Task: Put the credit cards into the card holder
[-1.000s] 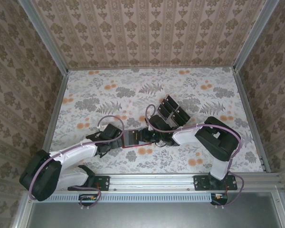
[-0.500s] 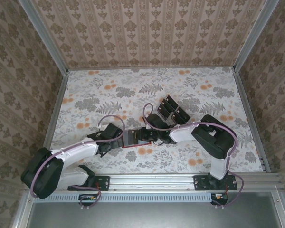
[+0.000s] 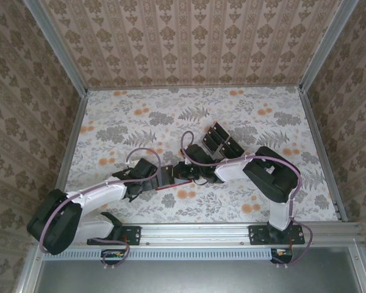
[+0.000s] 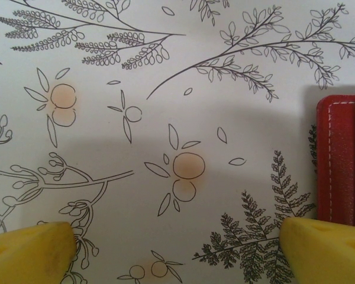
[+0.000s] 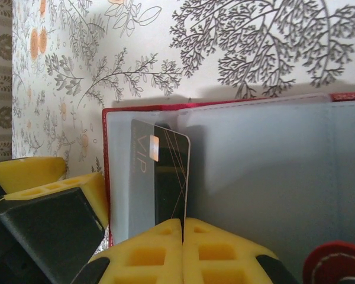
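Right hand [image 5: 182, 229] closed, fingertips together, empty. Credit card [image 5: 168, 177] lies just above the fingertips, long axis pointing into the card holder [image 5: 260, 154].

Right gripper [image 5: 183, 239]: at 6 o'clock I see my two yellow fingertips pressed flat together, with no gap between them.
Credit card [image 5: 168, 177]: black, with "VIP" lettering and a small gold chip, face-on just above the fingertips. Its left part looks greyed over. Its near end is hidden behind the fingertips, so I cannot tell if they touch it.
Card holder [image 5: 266, 171]: red, lying open. Its grey lining runs from the centre to 3 o'clock, and its stitched red rim runs along the top and down the left side.
Snap tab [image 5: 337, 265]: round and red, at 5 o'clock.
Second yellow finger [image 5: 29, 171]: at 8 o'clock, just beside the holder's left rim, with a black housing [image 5: 41, 236] below it.
Tablecloth [image 5: 254, 47]: white with grey ferns and orange fruit, at 12 o'clock.
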Robot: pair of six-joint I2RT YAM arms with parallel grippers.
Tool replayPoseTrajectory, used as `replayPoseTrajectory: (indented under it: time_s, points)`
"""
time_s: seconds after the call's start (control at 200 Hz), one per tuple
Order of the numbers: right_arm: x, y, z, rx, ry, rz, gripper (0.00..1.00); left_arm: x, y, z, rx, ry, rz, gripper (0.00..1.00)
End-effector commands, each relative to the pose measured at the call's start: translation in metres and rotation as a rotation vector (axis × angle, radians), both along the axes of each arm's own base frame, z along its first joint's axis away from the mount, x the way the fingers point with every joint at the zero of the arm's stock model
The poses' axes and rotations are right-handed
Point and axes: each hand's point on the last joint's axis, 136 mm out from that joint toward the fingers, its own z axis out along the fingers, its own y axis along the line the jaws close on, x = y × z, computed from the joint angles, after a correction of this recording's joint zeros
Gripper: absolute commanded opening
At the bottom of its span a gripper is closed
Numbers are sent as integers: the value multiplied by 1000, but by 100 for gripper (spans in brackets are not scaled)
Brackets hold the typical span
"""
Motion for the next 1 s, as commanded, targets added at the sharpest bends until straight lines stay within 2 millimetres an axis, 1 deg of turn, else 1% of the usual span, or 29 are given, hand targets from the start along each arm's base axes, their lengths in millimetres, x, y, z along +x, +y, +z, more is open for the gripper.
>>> replayPoseTrajectory:
  time_s: [0.0, 0.12, 0.25, 0.35, 0.41, 0.545, 0.615, 0.74, 0.815, 0.91, 0.995]
  points:
    - [-10, 7, -13, -30, 41, 34, 8, -2, -10, -16, -51, 31, -26, 100]
    - [-13, 14, -16, -32, 50, 50, 8, -3, -11, -17, -54, 32, -29, 100]
    - [-16, 17, -21, -47, 63, 61, 9, -2, -12, -17, -57, 30, -32, 100]
    - [-17, 17, -23, -54, 68, 63, 10, 0, -14, -13, -61, 22, -36, 100]
    - [-18, 16, -21, -55, 65, 66, 13, 2, -14, -8, -57, 15, -40, 100]
    - [-17, 13, -5, -49, 39, 66, 29, 8, -13, 10, -58, -19, -42, 100]
    - [-15, 11, 6, -48, 18, 68, 33, 11, -9, 21, -60, -39, -30, 100]
    - [-11, 6, 25, -54, -24, 66, 35, 13, 2, 33, -59, -57, -2, 100]
    - [-9, 4, 31, -69, -41, 68, 35, 13, 7, 35, -57, -58, 12, 100]
    - [-8, 2, 34, -89, -49, 72, 35, 12, 12, 33, -45, -47, 17, 100]
    - [-7, 1, 29, -114, -44, 75, 34, 10, 12, 28, -40, -34, 16, 100]
